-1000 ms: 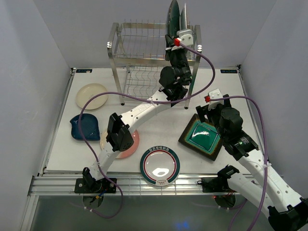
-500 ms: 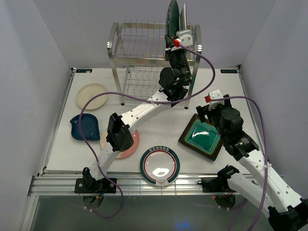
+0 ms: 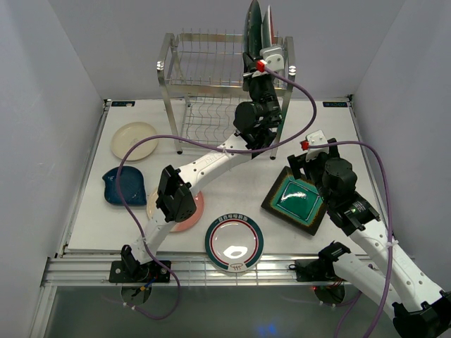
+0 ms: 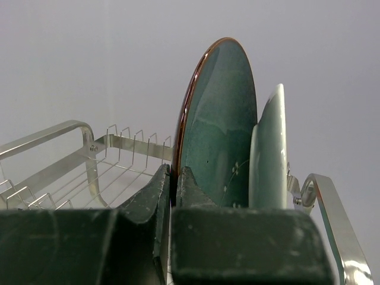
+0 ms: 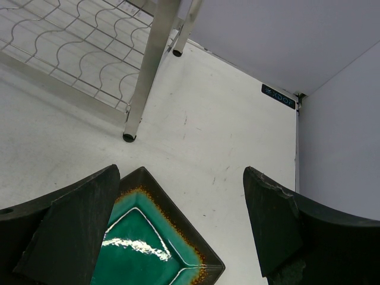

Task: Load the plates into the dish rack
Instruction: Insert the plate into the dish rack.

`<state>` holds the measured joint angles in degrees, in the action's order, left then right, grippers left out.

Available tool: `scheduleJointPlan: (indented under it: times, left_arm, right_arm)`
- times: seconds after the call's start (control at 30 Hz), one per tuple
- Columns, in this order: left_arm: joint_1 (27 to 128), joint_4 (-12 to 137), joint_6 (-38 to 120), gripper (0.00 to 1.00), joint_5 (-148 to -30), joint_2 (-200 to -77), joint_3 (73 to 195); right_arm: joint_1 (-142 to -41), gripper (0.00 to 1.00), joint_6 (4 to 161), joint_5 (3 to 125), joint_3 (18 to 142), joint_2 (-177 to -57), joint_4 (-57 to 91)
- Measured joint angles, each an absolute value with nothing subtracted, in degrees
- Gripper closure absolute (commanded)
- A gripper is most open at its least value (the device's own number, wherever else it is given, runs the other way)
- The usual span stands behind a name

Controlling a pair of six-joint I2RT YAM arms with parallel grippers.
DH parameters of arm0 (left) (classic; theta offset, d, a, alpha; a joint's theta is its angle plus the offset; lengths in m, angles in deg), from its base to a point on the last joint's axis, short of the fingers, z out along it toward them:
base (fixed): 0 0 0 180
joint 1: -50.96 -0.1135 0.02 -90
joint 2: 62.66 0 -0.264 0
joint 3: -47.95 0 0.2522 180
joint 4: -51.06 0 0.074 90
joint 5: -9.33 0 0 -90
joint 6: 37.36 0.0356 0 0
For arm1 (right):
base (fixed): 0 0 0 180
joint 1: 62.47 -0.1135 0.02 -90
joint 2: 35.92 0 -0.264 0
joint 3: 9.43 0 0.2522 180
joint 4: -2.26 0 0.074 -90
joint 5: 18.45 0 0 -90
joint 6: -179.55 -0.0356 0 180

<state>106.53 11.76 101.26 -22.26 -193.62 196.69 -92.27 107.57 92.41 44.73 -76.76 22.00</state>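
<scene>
I have the tall two-tier steel wire dish rack (image 3: pixel 211 77) at the far middle of the white table (image 3: pixel 106 225). In its top tier, at the right end, the dark teal ceramic plate (image 4: pixel 219 119) stands on edge. The red-and-teal ceramic plate (image 4: pixel 270 148) stands upright just right of it.

My left gripper (image 4: pixel 173 190) straddles the teal one's near rim.

Left of the rack lies the cream ceramic plate (image 3: pixel 134 140). The dark blue ceramic plate (image 3: pixel 125 186) lies in front of it. The pink-and-cream ceramic plate (image 3: pixel 192 211) is nearer still, partly under my left arm.

The white ceramic plate with green-red rim (image 3: pixel 234 243) lies at the near edge, centre. To its right, the square green ceramic plate (image 3: pixel 299 200) lies under my right gripper (image 5: pixel 181 178).
</scene>
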Motion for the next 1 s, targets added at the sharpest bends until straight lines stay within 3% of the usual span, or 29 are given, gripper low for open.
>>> scheduleJointPlan:
  times: [0.13, 0.3, 1.0]
  left_arm:
    - [106.57, 11.59, 101.56, 0.84, -22.76, -193.62, 196.54]
    - [106.57, 11.57, 101.98, 1.0, -22.98, -193.62, 196.51]
    - [107.38, 6.96, 107.55, 1.0, -22.76, -193.9, 196.84]
  right_arm:
    - [-92.27, 0.1, 107.57, 92.41, 44.73, -76.76, 22.0]
    - [-92.27, 0.1, 107.55, 92.41, 44.73, -76.76, 22.0]
    - [-92.27, 0.1, 107.55, 92.41, 44.73, -76.76, 22.0]
